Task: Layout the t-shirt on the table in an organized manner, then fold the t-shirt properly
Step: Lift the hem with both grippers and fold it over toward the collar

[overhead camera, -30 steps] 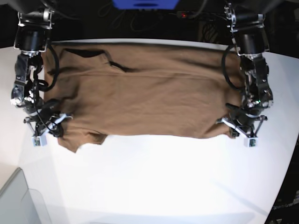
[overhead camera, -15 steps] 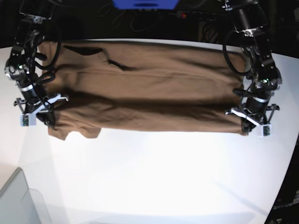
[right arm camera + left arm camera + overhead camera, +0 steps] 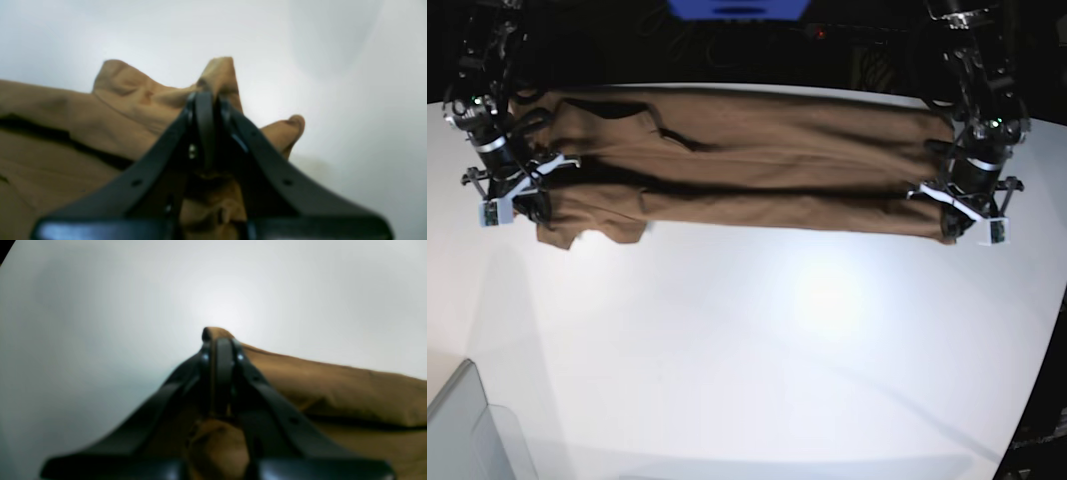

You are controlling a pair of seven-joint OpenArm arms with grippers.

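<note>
The tan-brown t-shirt (image 3: 747, 150) lies stretched sideways across the far part of the white table (image 3: 777, 350). Its near long edge is lifted and doubled back over the rest. My left gripper (image 3: 962, 215) is at the shirt's right end and shut on a corner of the cloth. In the left wrist view the gripper (image 3: 218, 340) pinches the shirt (image 3: 333, 386) above the table (image 3: 100, 306). My right gripper (image 3: 512, 200) is at the shirt's left end, shut on cloth by the sleeve. In the right wrist view the gripper (image 3: 205, 95) pinches bunched shirt (image 3: 66, 110).
A pale translucent bin (image 3: 467, 430) sits at the near left corner. A blue object (image 3: 737, 8) and dark cables lie beyond the table's far edge. The table's curved edge (image 3: 1049, 340) runs down the right side.
Both grippers have moved toward the far side of the table, carrying the shirt's near edge with them. The visible band of shirt has become narrower.
</note>
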